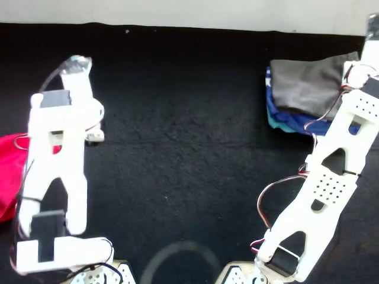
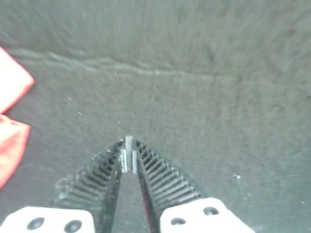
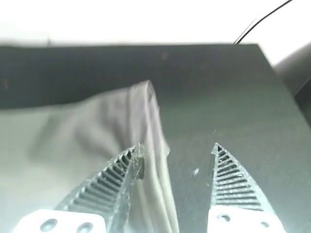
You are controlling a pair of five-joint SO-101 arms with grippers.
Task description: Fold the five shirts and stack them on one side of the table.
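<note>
Mostly black table cloth (image 1: 189,118) around both tools, with a faint crease (image 2: 121,68) just beyond the left gripper (image 2: 129,150), pressed together over bare cloth. Off to one side of it, well apart, lies the red shirt (image 2: 12,85). Right gripper (image 3: 177,155) hangs spread wide, one fingertip over the edge of the grey shirt (image 3: 87,141) topping the folded stack (image 1: 290,115), the other over cloth.

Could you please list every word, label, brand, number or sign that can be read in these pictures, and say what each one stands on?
None: no text can be read in any view.
The grey shirt, the red shirt and the black table show no print.
The left gripper and the right gripper show plain white housings with screw holes, no markings.
</note>
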